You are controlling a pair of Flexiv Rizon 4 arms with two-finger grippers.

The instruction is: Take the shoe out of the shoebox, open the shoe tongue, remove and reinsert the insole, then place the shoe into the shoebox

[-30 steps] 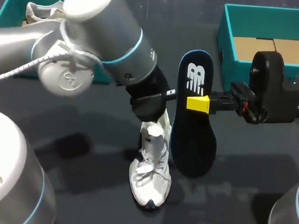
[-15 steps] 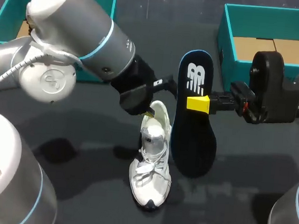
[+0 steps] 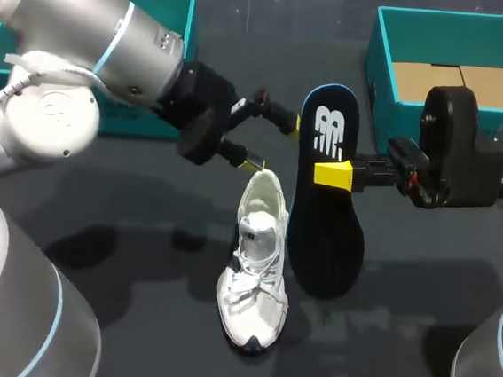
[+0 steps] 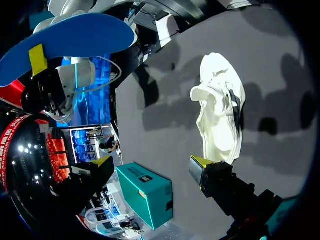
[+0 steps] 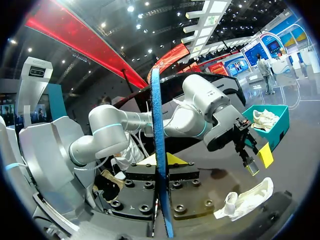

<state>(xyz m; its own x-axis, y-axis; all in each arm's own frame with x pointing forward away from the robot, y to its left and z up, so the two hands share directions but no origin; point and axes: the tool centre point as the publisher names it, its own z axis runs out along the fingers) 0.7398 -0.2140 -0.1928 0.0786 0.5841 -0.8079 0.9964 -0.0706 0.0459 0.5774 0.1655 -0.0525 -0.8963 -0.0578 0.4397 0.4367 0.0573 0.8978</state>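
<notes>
Right gripper (image 3: 333,174) clamps the insole (image 3: 324,245) — left gripper (image 3: 272,144) (empty) gapes wide near the shoe (image 3: 255,273).

The bench (image 3: 418,311) has a dark, matte surface with soft shadows across it. One white sneaker (image 3: 255,269) stands on its sole near the middle, with the toe toward the near edge, the heel toward the far edge and the laces uppermost. Two open teal shoeboxes stand at the far side. The left shoebox (image 3: 124,118) is at the far left corner. The right shoebox (image 3: 380,72) is at the far right corner and shows a brown cardboard floor. Both stand well apart from the sneaker.
</notes>
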